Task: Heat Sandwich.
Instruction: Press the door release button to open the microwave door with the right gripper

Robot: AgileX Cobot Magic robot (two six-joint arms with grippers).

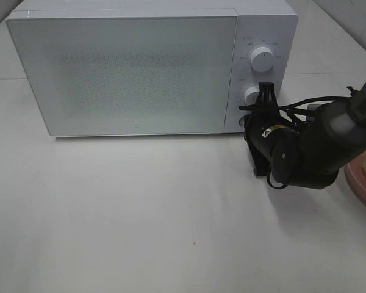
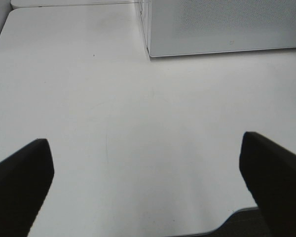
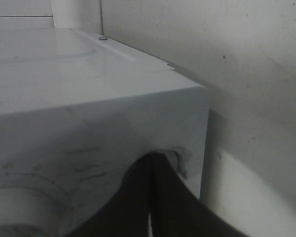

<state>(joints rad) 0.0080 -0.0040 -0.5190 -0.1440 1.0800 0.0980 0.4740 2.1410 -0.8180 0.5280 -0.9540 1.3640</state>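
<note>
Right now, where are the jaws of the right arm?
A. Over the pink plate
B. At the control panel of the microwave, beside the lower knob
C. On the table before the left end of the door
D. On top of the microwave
B: in the high view the right arm's jaws stand against the microwave panel, just right of the lower knob, while the pink plate lies off at the table's right edge.
</note>
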